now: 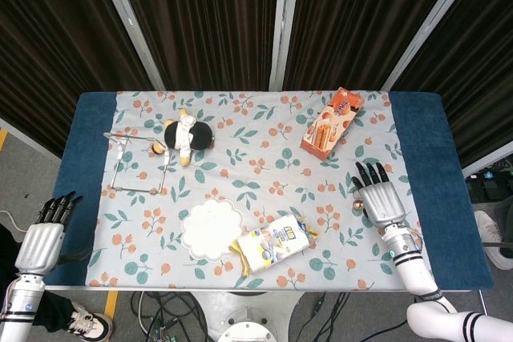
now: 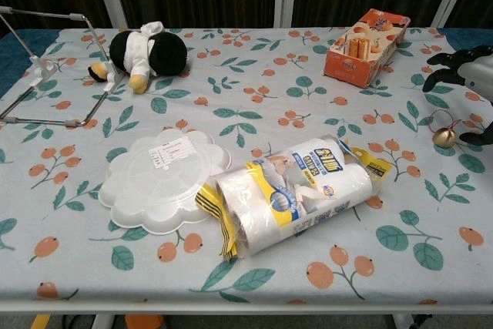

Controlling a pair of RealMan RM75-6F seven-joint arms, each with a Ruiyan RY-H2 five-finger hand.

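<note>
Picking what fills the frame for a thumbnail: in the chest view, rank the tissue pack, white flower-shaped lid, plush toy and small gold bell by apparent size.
1. Tissue pack and white lid: look alike, and both sit nearest the camera.
2. Plush toy, farther back.
3. Gold bell, smallest by far.

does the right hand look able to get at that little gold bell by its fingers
Probably yes. The right hand hovers open just right of the small gold bell, which lies uncovered on the tablecloth. Nothing stands between them; the orange snack box is well farther back.
</note>
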